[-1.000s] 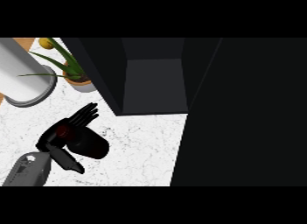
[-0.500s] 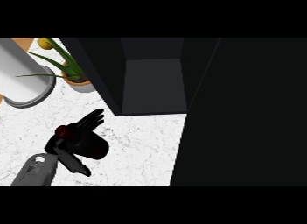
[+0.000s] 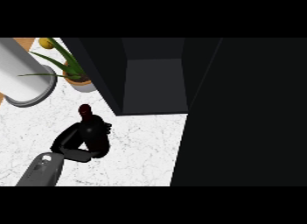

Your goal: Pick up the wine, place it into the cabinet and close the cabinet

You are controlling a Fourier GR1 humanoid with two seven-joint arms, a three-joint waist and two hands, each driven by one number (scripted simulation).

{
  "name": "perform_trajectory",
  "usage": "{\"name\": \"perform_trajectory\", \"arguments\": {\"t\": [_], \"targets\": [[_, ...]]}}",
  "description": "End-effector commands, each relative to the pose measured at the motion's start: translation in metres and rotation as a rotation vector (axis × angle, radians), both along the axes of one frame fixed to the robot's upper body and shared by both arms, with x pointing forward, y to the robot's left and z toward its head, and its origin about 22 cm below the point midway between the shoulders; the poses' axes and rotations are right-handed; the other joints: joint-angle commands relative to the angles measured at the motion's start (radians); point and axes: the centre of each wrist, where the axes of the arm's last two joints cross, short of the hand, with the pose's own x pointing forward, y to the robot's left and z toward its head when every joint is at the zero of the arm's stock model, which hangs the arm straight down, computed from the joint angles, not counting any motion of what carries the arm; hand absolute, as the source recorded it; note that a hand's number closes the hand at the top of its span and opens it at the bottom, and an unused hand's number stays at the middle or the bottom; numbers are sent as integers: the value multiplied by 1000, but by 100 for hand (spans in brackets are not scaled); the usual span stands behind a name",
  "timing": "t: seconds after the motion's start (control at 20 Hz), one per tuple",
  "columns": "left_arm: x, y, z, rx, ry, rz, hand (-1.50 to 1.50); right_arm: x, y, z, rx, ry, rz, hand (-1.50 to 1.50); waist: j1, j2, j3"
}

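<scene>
Head view: dark glass wine bottle (image 3: 91,131), neck tilted toward the open dark cabinet (image 3: 152,83), is enclosed by curled left hand (image 3: 75,140), just short of it.

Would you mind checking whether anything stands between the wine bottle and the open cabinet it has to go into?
Nothing visible does. The left hand is curled round the wine bottle on the marble counter, and the open cabinet lies up and to the right over bare counter. The potted plant stands off to the left.
</scene>
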Motion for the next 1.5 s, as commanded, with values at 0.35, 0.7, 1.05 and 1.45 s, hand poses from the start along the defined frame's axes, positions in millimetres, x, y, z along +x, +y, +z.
{"name": "perform_trajectory", "arguments": {"t": [0.35, 0.7, 1.05, 1.45], "targets": [[-13, 7, -10, -128, -147, 58, 150, -30, -14, 16, 22, -78, -10, -150, 4, -1, 0], [-69, 1, -42, -52, -205, 573, 150, -25, -13, 12, 23, -56, -19, -150, 31, -8, 2], [-70, -7, -23, -126, -204, 468, 150, -39, -25, 19, 27, -61, -58, -150, 28, -5, 3], [-64, -52, 16, -186, -216, 409, 150, -35, -19, 11, 18, -67, -70, -150, 30, -6, 4]]}}
